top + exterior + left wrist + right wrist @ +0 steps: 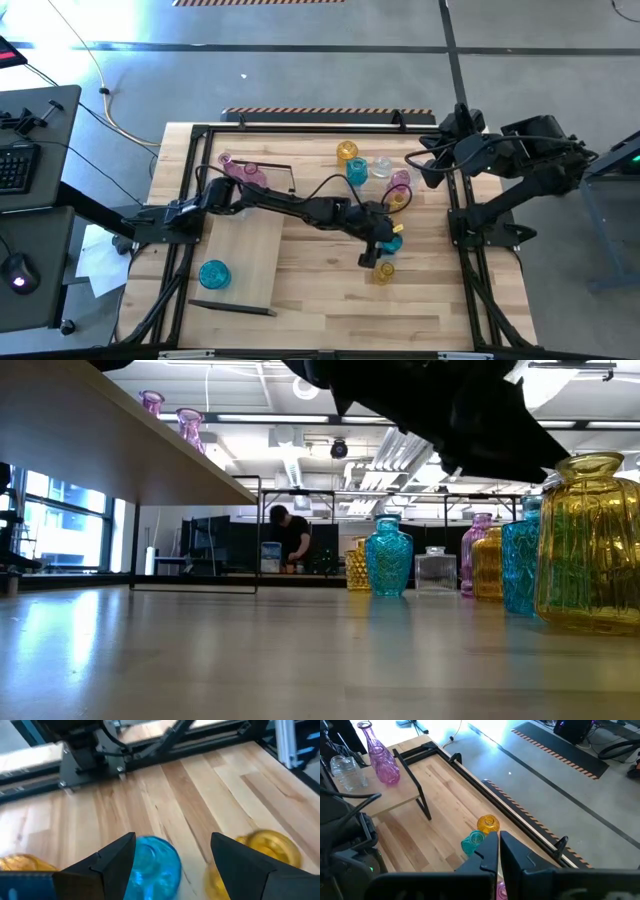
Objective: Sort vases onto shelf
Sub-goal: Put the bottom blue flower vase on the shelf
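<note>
The butcher-block worktop [420,300] is showing pale, smooth planks inside a dark metal frame. Lying across its left part, the shelf [250,265] is a flat light-wood board with thin dark rails at its ends; a teal vase [214,273] is standing on its near end and pink vases [243,173] on its far end.

The rest of the vases are clustering right of centre: an amber one [347,152], a teal one [357,171], a clear one [381,167] and a pink one [399,184] towards the far side. Nearer, the left tool [381,250] is hovering with its jaws spread wide over a small teal vase [155,867], an amber vase [267,847] sitting just beside it.

These are translucent ribbed glass, bulbous below and narrow at the neck, so they are probably light, rigid, slick and breakable. Taking one around the neck or shoulder, with gentle pressure, looks safest.

The right tool [498,851] is waiting fully closed and empty above the far right edge.
</note>
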`<action>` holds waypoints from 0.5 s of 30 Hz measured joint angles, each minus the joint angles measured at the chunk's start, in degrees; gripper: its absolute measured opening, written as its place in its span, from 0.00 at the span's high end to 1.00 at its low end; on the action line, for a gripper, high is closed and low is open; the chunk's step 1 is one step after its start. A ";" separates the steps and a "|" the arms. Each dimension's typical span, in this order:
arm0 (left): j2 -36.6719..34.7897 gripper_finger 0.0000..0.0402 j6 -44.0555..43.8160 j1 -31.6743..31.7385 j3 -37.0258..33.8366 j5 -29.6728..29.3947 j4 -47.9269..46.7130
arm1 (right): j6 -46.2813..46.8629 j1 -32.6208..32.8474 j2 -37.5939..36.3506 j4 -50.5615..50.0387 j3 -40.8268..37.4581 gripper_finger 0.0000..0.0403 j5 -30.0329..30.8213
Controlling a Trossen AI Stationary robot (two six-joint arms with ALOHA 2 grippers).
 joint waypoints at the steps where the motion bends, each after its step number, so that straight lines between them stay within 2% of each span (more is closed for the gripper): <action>1: 0.06 0.38 0.35 0.00 0.00 -0.73 0.04 | 0.00 0.00 0.00 -0.01 0.00 1.00 0.00; 15: 0.12 0.38 1.11 1.13 0.00 -1.82 -1.11 | 0.00 0.00 -0.02 0.00 0.00 1.00 0.00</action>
